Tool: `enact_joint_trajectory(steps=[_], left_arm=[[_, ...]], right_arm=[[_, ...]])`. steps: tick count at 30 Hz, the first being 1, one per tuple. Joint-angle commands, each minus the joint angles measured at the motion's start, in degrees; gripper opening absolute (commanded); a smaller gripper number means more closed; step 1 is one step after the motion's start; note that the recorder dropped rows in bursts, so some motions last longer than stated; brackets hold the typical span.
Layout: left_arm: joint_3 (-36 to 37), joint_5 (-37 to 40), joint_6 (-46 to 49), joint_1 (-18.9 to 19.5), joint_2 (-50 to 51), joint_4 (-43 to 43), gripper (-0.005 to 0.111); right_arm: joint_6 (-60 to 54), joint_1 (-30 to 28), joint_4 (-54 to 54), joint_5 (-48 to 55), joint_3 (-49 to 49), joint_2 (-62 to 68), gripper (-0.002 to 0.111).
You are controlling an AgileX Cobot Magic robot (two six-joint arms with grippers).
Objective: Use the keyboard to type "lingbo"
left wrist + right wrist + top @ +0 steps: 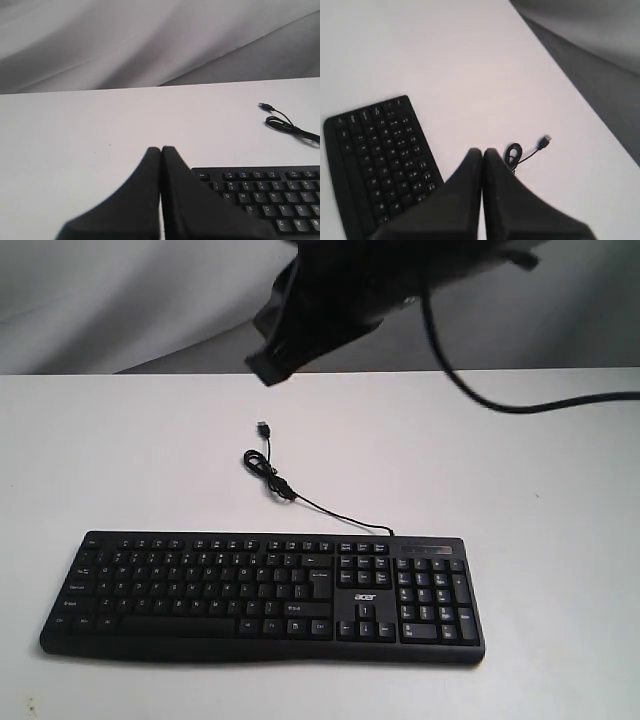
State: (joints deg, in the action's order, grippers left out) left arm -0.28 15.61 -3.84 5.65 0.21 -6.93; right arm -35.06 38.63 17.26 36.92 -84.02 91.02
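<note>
Left gripper (161,148): we see its two black fingers pressed together with no gap and nothing between them. The tips are well above the table, off to the left of the keyboard. They do not touch the table.
Right gripper (482,150): the fingers are also closed tight and hold nothing. It is raised beyond the keyboard's (380,160) far edge, high above the table.
Keyboard (260,595): a black full-size Acer keyboard that lies flat on the white table (150,460) with its long side across the exterior view. No finger rests on a key.
Number pad (435,600): at the keyboard's right end.
Logo (366,593): the white "acer" word sits above the arrow keys of the keyboard.
USB cable (300,498): thin and black, it leaves the keyboard's far edge and makes a small loop behind the keyboard.
USB plug (262,427): it lies free on the table beyond the loop, well apart from the keyboard.
Dark arm part (330,310): blurred, high above the table behind the keyboard. It is the right arm.
</note>
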Motion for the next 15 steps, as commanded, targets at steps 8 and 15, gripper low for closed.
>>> enact_joint_trajectory(steps=[8,15], left_arm=[[0.28,-0.39,-0.12,0.06,-0.21,0.21,0.001],[0.28,-0.39,-0.12,0.06,-0.21,0.21,0.001]], right_arm=[[2.22,-0.37,-1.83,-0.88,0.26,-10.85,0.0],[12.64,-3.11,-6.57,-11.94,0.26,-17.28,0.0]])
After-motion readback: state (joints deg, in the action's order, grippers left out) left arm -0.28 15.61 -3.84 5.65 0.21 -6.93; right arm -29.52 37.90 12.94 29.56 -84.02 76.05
